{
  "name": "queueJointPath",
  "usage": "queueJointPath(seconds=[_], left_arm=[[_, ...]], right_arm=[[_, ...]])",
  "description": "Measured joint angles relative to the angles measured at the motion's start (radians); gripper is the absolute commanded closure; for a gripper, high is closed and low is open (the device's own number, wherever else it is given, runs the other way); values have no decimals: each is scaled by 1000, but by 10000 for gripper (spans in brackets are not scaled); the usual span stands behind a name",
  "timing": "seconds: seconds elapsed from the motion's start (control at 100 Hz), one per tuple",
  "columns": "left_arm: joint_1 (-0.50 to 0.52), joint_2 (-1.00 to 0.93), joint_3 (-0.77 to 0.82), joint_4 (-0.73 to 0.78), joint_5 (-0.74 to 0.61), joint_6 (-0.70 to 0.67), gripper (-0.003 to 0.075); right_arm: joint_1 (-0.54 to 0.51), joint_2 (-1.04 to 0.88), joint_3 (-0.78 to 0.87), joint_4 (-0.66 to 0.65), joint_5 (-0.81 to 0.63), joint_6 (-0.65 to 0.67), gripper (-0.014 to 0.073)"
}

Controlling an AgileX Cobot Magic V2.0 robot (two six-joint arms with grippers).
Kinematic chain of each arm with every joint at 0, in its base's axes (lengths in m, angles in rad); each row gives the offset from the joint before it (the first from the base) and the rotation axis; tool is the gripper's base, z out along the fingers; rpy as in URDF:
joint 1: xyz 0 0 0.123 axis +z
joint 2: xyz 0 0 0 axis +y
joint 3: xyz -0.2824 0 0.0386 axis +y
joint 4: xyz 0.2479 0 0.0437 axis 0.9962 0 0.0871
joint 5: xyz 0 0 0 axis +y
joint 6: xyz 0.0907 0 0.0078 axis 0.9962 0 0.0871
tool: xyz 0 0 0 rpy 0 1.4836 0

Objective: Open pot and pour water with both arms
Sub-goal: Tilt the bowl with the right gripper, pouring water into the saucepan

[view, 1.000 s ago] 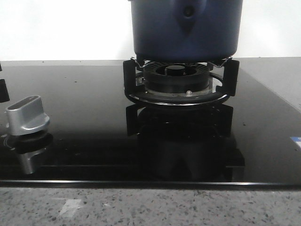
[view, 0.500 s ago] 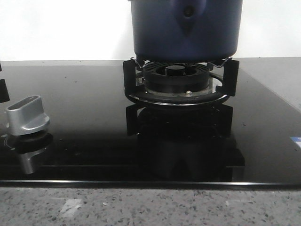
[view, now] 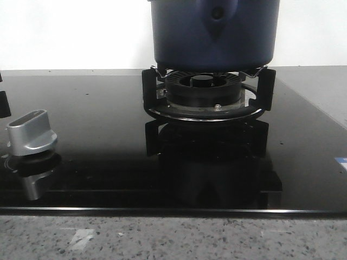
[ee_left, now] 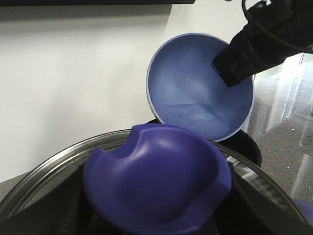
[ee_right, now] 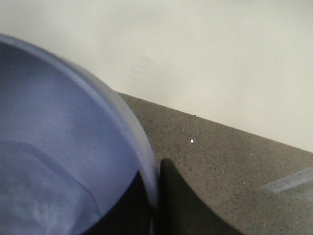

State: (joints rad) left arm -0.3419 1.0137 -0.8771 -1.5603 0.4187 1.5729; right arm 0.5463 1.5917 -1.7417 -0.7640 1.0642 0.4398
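While pot (view: 215, 33) sits on burner (view: 205, 93), left jaws apparently grip lid's knob.

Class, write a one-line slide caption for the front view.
Dark blue pot sits on the gas burner's black trivet above a glossy black cooktop, with a silver control knob at left.

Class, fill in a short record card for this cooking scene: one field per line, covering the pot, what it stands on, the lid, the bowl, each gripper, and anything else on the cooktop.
pot: dark blue pot, upright, top cut off in the front view
support: black burner grate on the glossy black cooktop
lid: glass lid with a purple knob, close under the left wrist camera
bowl: light blue bowl, tilted, held at its rim by the right gripper
left gripper: fingers closed around the lid's knob
other: silver control knob, left on the cooktop
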Motion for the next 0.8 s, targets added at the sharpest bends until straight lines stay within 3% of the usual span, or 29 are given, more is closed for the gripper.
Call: queueJointPath(seconds=[0.8], left_arm=[[0,0,2,0,0,0,405]], right_arm=[[11,0,0,-152,10,3,639]])
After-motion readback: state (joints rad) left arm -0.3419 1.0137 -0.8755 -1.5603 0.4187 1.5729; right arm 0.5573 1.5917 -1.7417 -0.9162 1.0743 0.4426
